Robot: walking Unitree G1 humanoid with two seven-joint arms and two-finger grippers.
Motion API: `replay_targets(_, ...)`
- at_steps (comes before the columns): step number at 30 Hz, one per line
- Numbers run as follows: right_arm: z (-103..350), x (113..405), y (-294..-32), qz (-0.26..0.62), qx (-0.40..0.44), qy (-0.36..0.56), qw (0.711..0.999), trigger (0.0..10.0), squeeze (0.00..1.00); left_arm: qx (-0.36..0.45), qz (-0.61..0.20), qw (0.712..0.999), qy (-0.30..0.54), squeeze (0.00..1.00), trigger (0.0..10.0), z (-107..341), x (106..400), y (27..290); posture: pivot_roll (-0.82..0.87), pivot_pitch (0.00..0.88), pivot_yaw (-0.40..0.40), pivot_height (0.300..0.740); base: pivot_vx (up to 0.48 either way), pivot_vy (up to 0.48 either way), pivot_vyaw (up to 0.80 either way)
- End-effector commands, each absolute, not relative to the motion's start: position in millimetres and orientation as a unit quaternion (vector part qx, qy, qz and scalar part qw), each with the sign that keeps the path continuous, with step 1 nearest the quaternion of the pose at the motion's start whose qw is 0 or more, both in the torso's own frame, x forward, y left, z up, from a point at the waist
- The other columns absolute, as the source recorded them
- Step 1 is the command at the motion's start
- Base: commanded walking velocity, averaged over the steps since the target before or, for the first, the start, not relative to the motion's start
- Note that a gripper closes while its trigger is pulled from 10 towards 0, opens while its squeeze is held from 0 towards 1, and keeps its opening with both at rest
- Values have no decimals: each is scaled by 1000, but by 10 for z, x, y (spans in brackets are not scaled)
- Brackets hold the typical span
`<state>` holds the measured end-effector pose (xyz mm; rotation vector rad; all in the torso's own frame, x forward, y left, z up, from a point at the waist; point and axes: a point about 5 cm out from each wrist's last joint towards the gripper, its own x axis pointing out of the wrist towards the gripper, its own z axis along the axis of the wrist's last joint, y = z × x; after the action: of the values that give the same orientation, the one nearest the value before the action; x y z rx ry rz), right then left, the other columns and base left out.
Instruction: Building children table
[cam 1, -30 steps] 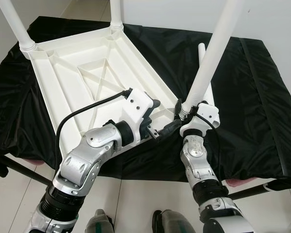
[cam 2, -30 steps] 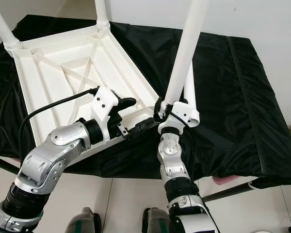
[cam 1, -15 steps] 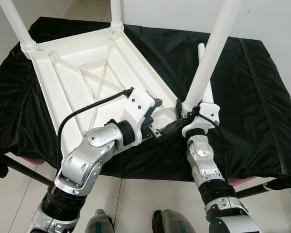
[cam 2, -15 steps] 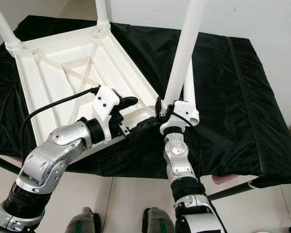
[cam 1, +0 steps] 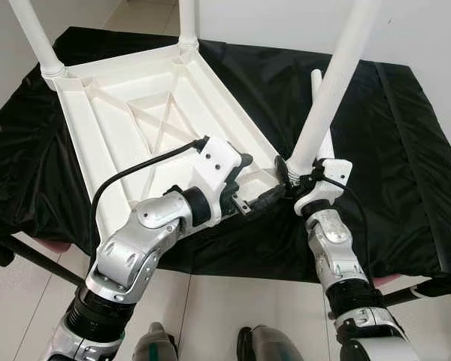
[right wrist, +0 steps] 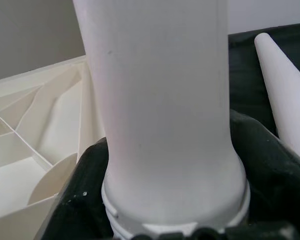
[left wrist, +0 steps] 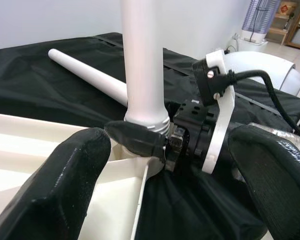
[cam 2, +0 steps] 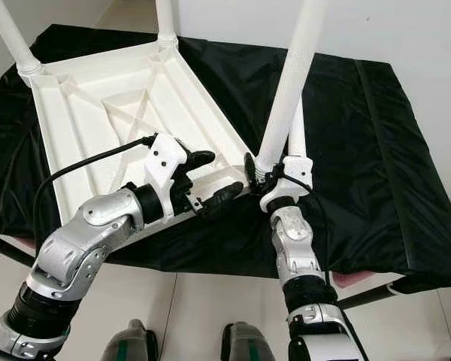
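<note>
1. So, the white plastic tabletop (cam 1: pixel 143 128) lies upside down, ribbed underside up, on a table draped in black cloth (cam 1: pixel 406 150), sitting toward 10 o'clock of the scene.
2. Two legs are plugged into its far corners, one at the far-left corner (cam 1: pixel 31 34) and one at the far-middle corner (cam 1: pixel 186 19), both standing upright.
3. A third leg (cam 1: pixel 332 86) stands at the near-right corner, leaning toward 1 o'clock, its ringed base right at the corner socket.
4. The right gripper (cam 1: pixel 293 174) has its jaws clamped around the base of that leg; in the right wrist view the black fingers (right wrist: pixel 75 200) hug the collar on both sides.
5. The left gripper (cam 1: pixel 255 197) is at the same corner from the 9 o'clock side, jaws spread wide with the tabletop's near edge between them; whether they touch it I can't tell. Its fingers (left wrist: pixel 65 185) frame the corner in the left wrist view.
6. A fourth, loose leg (left wrist: pixel 87 75) lies flat on the cloth just behind the tilted one, pointing toward 12 o'clock.
7. Pale floor tiles (cam 1: pixel 210 316) show at 6 o'clock, below the table edge.
</note>
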<state>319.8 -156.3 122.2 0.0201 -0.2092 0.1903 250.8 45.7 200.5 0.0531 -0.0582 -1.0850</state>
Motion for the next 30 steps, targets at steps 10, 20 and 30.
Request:
replay_targets(10,1798,3368,-1763,138,36,-173,974,0,0,26,-514,857,-30,0,10000,2013,2527,443,-41,67,-6,740,0,0,0)
replay_targets(20,1886,3334,-1810,237,18,-143,961,10000,0,-38,-548,835,-42,1000,10000,2174,2546,384,-44,68,-8,740,0,0,0)
replay_targets(30,1786,3116,-1667,393,-33,-83,915,10000,0,-48,-546,834,-68,0,10000,2399,2741,272,-44,66,-9,740,0,0,0)
